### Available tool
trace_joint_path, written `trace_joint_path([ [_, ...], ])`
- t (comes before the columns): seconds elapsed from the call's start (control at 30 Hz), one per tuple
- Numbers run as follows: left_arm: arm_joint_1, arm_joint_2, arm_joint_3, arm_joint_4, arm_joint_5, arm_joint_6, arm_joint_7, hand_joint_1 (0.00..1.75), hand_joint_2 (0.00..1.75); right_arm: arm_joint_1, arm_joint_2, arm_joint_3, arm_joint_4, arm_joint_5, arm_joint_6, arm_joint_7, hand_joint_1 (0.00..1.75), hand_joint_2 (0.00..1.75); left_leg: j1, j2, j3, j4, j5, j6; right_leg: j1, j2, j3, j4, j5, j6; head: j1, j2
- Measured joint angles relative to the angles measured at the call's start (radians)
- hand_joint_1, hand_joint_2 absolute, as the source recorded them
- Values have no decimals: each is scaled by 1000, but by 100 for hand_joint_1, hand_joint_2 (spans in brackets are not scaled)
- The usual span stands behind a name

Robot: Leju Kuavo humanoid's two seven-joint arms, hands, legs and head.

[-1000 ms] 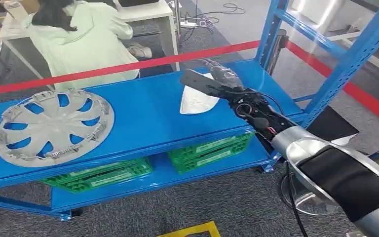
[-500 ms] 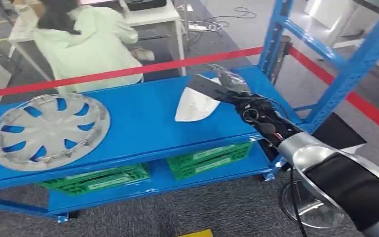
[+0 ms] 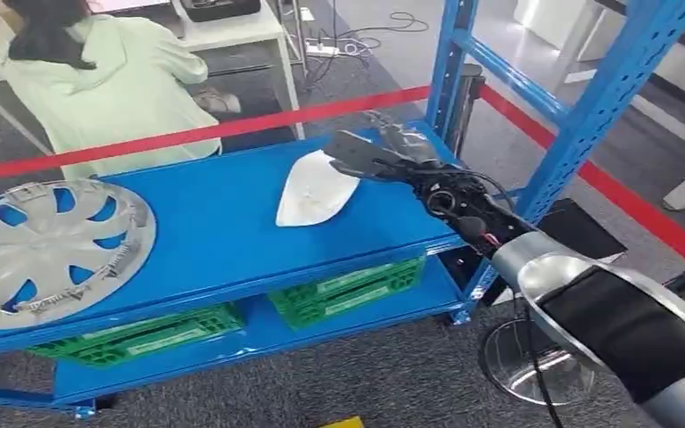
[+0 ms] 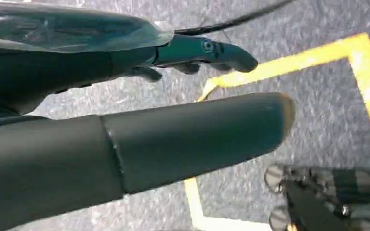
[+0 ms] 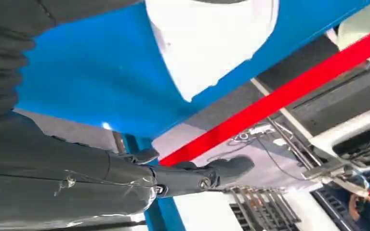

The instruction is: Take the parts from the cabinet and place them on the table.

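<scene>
- Twice finding parts on the blue shelf (image 3: 214, 223) of the cabinet: lying flat near its right end, the white part (image 3: 317, 192); lying flat at its left end, well apart, the hubcap (image 3: 45, 245). Neither being on any tabletop yet.
- Reaching in over the shelf's right end with the right hand (image 3: 383, 152), probably going for the white part as the nearer and smaller of the two.
- Hovering with the thumb by the part's far right edge and the fingers (image 5: 212, 173) stretched out and apart, with blue shelf showing between them and the part in the right wrist view; gripping nothing, judging by that gap.
- Hanging the left hand (image 4: 149, 134) low over grey floor and yellow tape (image 4: 294, 60), fingers spread, holding nothing, likely kept clear of the reach.
- Needing next, as a judgement, closing thumb and fingers across the part's thin edge before lifting.
- Risking a slip: thin, smooth and flat, likely sliding on the painted shelf.
- Sitting beyond the red barrier tape (image 3: 232, 129), a person (image 3: 98, 80), back turned; green crates (image 3: 348, 290) resting on the lower shelf.
</scene>
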Motion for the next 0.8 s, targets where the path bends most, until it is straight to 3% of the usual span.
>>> trace_joint_path([
  [0.07, -1, 1, 0, 0, 1, 1, 0, 0, 0, -1, 0, -1, 0, 0, 3, 0, 0, 175, 7, 2, 13, -29, 13, -5, 4, 0, 5, -11, 2, 7, -2, 0],
  [0.1, 1, -2, 0, 0, 2, 2, 0, 0, 0, -1, 0, -1, -1, 0, 3, -1, 0, 175, 15, 9, 29, -50, 22, -20, 2, -8, 2, 6, -8, 10, -1, 0],
  [0.17, 1, -3, 0, 0, 3, 5, 0, 0, 0, -5, 0, -1, 0, 0, 4, 0, 0, 175, 19, 9, 35, -59, 23, -19, 0, -13, -53, 124, -78, 21, 7, 0],
  [0.2, 1, -4, 0, 0, 3, 6, 0, 0, 0, -2, 0, -1, 0, 0, 5, 0, 0, 0, 21, 10, 36, -58, 21, -21, -3, -14, -95, 209, -114, 27, 10, 0],
  [0.23, 1, -6, 0, 0, 3, 6, 0, 0, 0, 2, 0, 0, 0, 0, 8, 1, 0, 0, 23, 10, 37, -58, 19, -23, -8, -15, -134, 282, -137, 34, 11, 0],
  [0.27, 0, -8, 0, 0, 3, 6, 0, 0, 0, 6, 0, 1, 0, 0, 11, 0, 0, 0, 26, 10, 37, -56, 17, -26, -13, -18, -150, 304, -133, 39, 11, 0],
  [0.3, 1, -10, 0, 0, 2, 6, 0, 0, 0, 9, 0, 1, 0, 0, 14, 2, 0, 0, 30, 9, 39, -52, 12, -32, -18, -20, -141, 276, -102, 46, 11, 0],
  [0.33, 1, -11, 0, 0, 2, 6, 0, 0, 0, 9, 0, 1, 0, 0, 15, 2, 0, 0, 35, 7, 41, -45, 7, -38, -23, -22, -112, 210, -58, 52, 14, 0],
  [0.4, 3, -13, 0, 0, 2, 6, 0, 0, 0, 8, 0, 0, 0, -4, 16, -9, 0, 0, 44, 5, 42, -20, -13, -54, -33, -27, -29, 27, 30, 65, 23, 0],
  [0.43, 3, -8, 0, 0, 2, 8, 0, 0, 0, 8, 0, 2, 0, -4, 18, -14, 0, 0, 39, 3, 33, -7, -22, -65, -26, -23, -19, 15, 6, 65, 30, 0],
  [0.47, 1, -9, 0, 0, 2, 8, 1, 0, 0, 9, 0, 3, 0, -4, 23, -19, 0, 0, 39, 3, 27, 4, -23, -68, -26, -19, -23, 15, 7, 43, 28, 0],
  [0.5, 1, -10, 0, 0, 1, 8, 1, 0, 0, 12, 0, 4, 0, -4, 33, -19, 0, 0, 39, 2, 27, 1, -22, -71, -23, -19, -25, 18, 5, 34, 18, 0],
  [0.6, 2, -10, 0, 0, 0, 8, 1, 0, 0, 10, 0, 7, 0, 1, 58, -18, 0, 0, 44, 3, 26, 10, -33, -82, -28, -18, -21, 14, 7, 12, 21, 0],
  [0.67, 0, -10, 0, 0, 0, 8, 1, 0, 0, 9, 0, 9, 0, 1, 67, -18, 0, 0, 46, 3, -30, 126, -94, -94, -28, -18, -21, 14, 6, 3, 3, 0],
  [0.73, 0, -10, 0, 0, -1, 8, 1, 0, 0, 12, 1, 12, 0, 2, 79, -15, 0, 0, 46, 3, -119, 290, -153, -100, -26, -20, -21, 14, 4, 1, 0, 0],
  [0.77, 1, -11, 0, 0, -1, 8, 1, 0, 0, 13, 1, 14, 0, 2, 85, -12, 0, 0, 46, 3, -147, 331, -157, -99, -25, -23, -21, 14, 3, 0, 0, 0],
  [0.8, 3, -11, 0, 0, -2, 8, 1, 0, 0, 14, 1, 16, 0, 2, 89, -11, 0, 0, 46, 3, -149, 320, -136, -95, -24, -24, -19, 14, 2, -1, -1, 0],
])
